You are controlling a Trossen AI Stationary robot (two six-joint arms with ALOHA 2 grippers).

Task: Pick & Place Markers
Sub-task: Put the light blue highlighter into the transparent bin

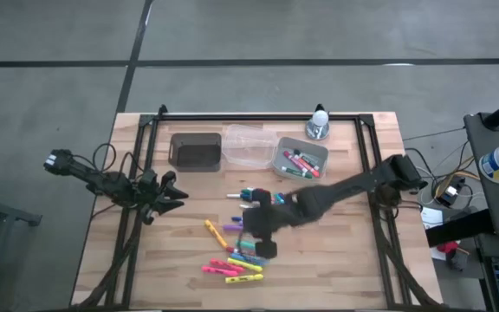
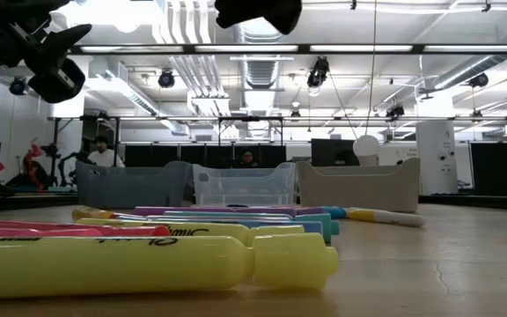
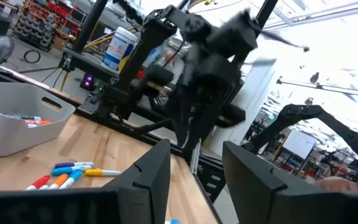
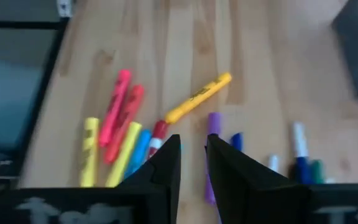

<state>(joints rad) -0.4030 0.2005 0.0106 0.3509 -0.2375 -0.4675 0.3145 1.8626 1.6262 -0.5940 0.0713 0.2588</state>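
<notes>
Several markers (image 1: 232, 260) lie loose on the desk (image 1: 353, 260) toward its near edge, directly beneath the right gripper (image 4: 193, 155); its jaws stand narrowly parted, holding nothing; most marker axes run roughly along the finger direction, so little wrist turn looks needed; left gripper (image 1: 177, 194) waits by the left edge, jaws apart, empty, farther off; grey bin (image 1: 300, 159) at far edge already holds some; open desk lies between.
</notes>
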